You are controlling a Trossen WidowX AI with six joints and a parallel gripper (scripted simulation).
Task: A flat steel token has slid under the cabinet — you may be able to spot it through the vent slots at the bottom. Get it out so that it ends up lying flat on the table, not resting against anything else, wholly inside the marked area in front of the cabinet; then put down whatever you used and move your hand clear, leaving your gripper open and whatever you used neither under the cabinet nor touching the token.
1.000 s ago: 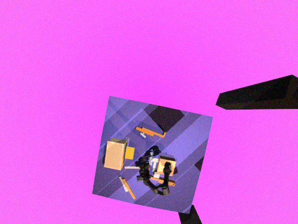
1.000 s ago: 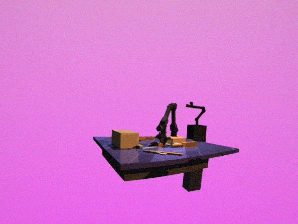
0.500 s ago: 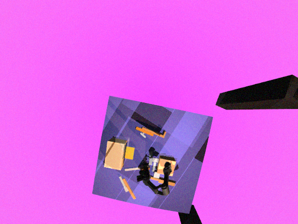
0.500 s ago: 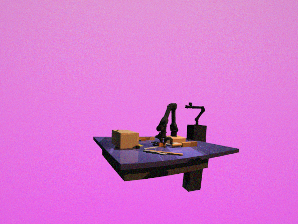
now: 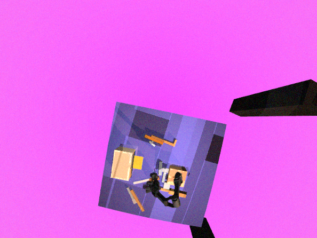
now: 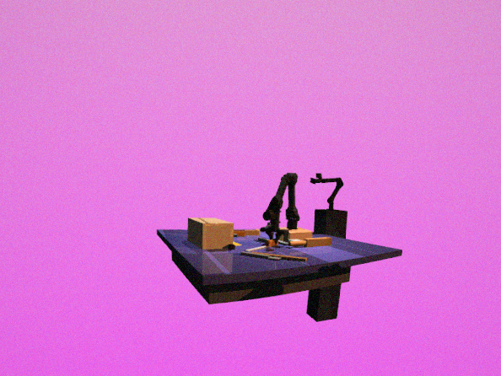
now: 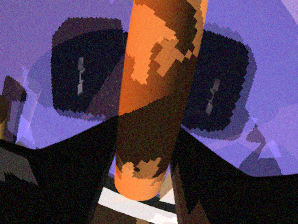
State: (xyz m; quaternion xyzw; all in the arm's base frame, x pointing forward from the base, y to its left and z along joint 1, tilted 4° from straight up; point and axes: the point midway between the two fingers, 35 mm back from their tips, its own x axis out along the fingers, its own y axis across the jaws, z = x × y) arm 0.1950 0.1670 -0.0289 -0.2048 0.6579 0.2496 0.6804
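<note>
The cabinet [image 5: 122, 165] [image 6: 210, 234] is a tan box at the far left of the table. The marked area [image 5: 138, 163] [image 6: 237, 244] is a yellow patch against its front. My gripper [image 5: 155, 178] [image 6: 272, 242] [image 7: 145, 127] is low over the table, shut on the orange handle [image 7: 145, 95] of a tool. The tool's pale stick [image 5: 141, 181] [image 6: 256, 249] points toward the cabinet's near front corner, outside the yellow patch. Its tip is in front of the cabinet and not under it. Whether the stick touches the table cannot be told. I cannot see the steel token in any view.
A smaller tan box [image 5: 173, 176] stands by the arm's base, with white pieces [image 5: 164, 177] beside it. Orange bars [image 5: 177, 193] lie near the base. Another orange piece [image 5: 157, 139] lies across the table. An orange strip [image 5: 137, 200] and a grey strip lie on the near side.
</note>
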